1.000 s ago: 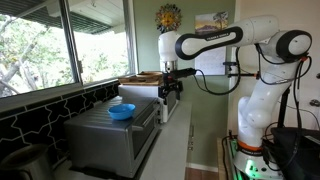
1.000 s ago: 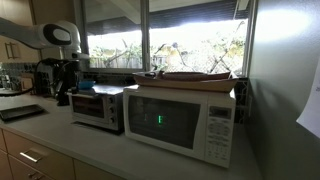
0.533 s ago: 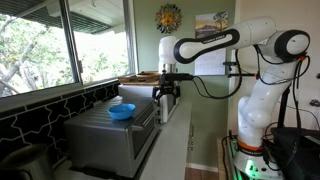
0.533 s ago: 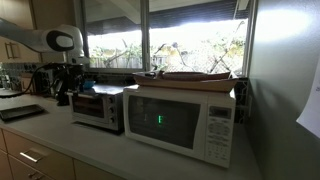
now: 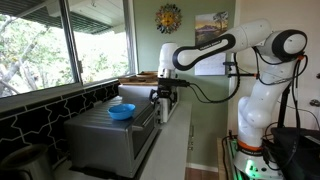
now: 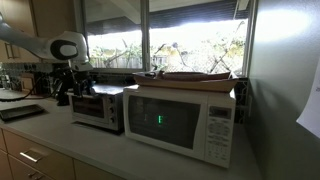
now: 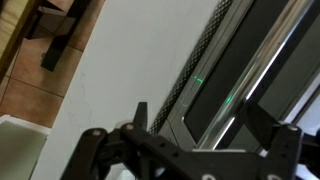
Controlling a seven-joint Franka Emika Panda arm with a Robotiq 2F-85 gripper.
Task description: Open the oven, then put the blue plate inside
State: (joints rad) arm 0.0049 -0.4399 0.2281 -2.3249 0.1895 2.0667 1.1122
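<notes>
- The white robot arm (image 5: 284, 49) reaches across from its base towards the row of appliances under the windows.
- The oven (image 5: 105, 132) is a boxy grey case of brushed metal standing on the counter (image 6: 90, 150). In an exterior view its front (image 6: 97, 108) shows a dark window, and the drop-down door stands up and closed.
- A white microwave (image 6: 185, 122) sits just beside the oven on the same counter, with a flat wooden tray (image 6: 195, 77) lying on its top.
- The gripper (image 5: 162, 97) hangs at the far end of the oven, near its front upper corner. I cannot tell whether it touches the case.
- In the wrist view the gripper (image 7: 200, 125) has its dark fingers (image 7: 140, 115) spread wide apart, with nothing between them. Beyond them lie pale counter and a dark glass front with a bright metal bar along it. I cannot tell which appliance that front belongs to.
- The blue plate (image 5: 121, 112) is a small, bright blue, shallow round dish, bowl-like in shape. It rests on top of the oven, towards the end farther from the gripper and apart from it.
</notes>
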